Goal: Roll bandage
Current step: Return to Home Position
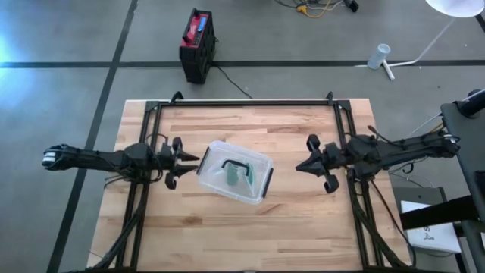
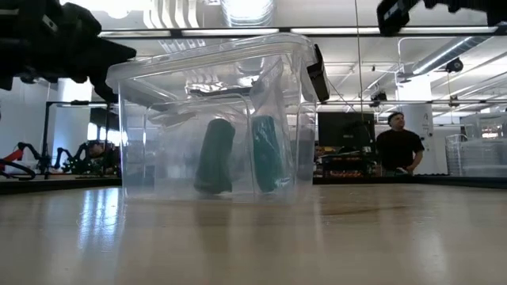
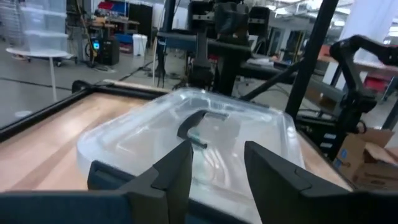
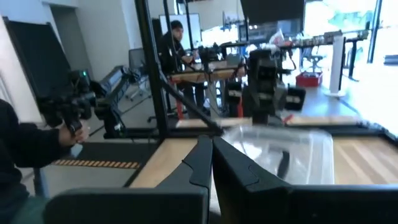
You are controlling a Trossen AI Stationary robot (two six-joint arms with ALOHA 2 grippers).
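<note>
A clear plastic box (image 1: 235, 171) with its lid on stands at the table's middle. It has a dark handle (image 1: 236, 163) on top. Inside it two dark green bandage rolls (image 2: 215, 156) (image 2: 266, 152) stand upright on the box floor. My left gripper (image 1: 189, 161) points level at the box's left side from close by. It is open (image 3: 217, 168), with nothing between its fingers. Whether its tips touch the box wall, I cannot tell. My right gripper (image 1: 299, 167) is shut (image 4: 211, 155). It points level at the box from the right, a short gap away.
Black frame rails (image 1: 242, 102) run along the table's far edge and down both sides under the arms. Bare wood lies near and far of the box. A red and black case (image 1: 198, 42) sits on the floor beyond. A person (image 2: 398, 142) stands in the room behind.
</note>
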